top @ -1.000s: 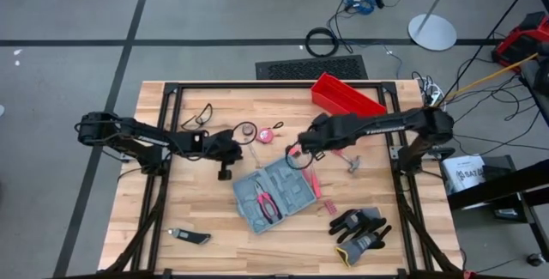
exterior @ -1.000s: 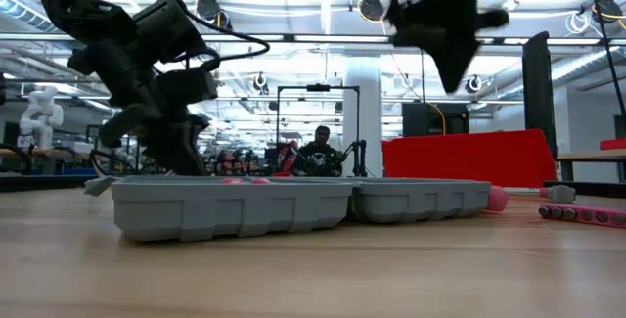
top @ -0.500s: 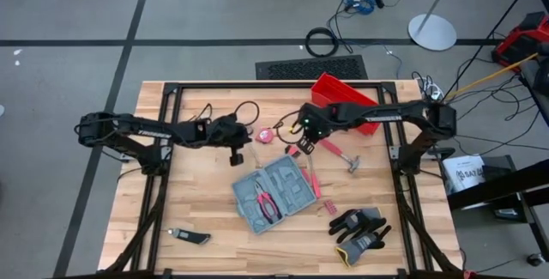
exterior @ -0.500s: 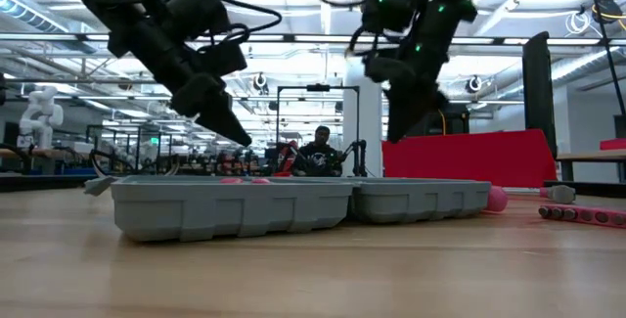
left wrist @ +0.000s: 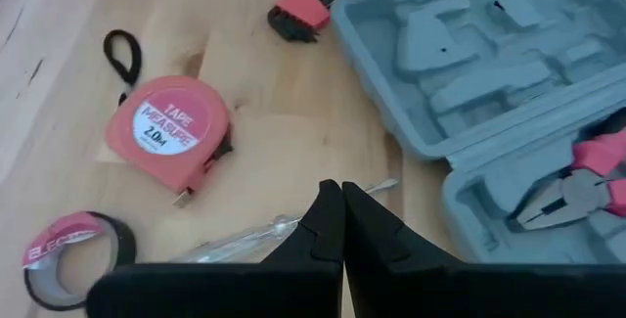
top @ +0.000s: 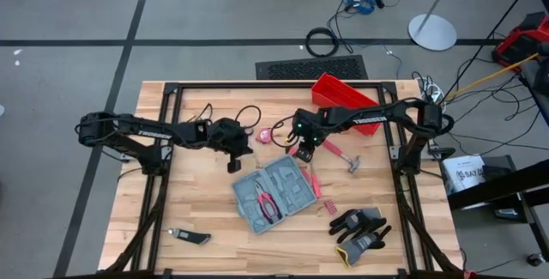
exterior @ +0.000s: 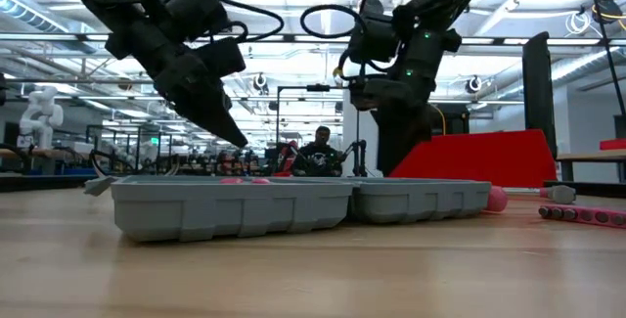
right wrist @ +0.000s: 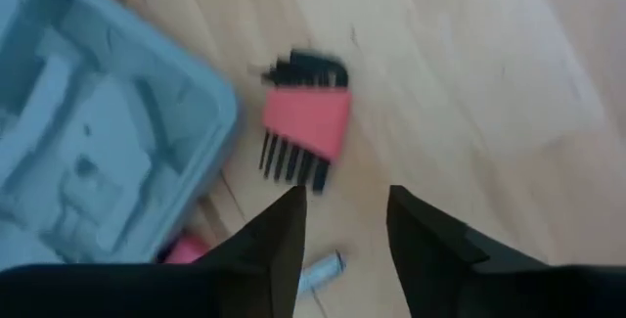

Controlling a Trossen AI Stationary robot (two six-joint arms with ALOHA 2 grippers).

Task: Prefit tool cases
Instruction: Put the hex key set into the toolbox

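Tool case: the flat grey-blue plastic rectangular tool case point(top: 276, 195) lies open near the middle of the light wooden surface point(top: 206, 215), moulded slots up, pink-handled pliers point(top: 267, 202) seated in one half.
Left pincer: the left pincer point(top: 233, 160) hangs above the surface just beside the case's far-left corner, fingers pressed together, nothing between them; its wrist view shows a red tape measure point(left wrist: 168, 143) and a roll of black tape point(left wrist: 66, 259) beyond.
Right pincer: the right pincer point(top: 302, 149) hovers just past the case's far edge, fingers spread, over a red-holdered set of black hex keys point(right wrist: 304, 133).
Red open plastic bin: point(top: 346, 97) at the far side.
Black work gloves: point(top: 360, 231) near the front right.
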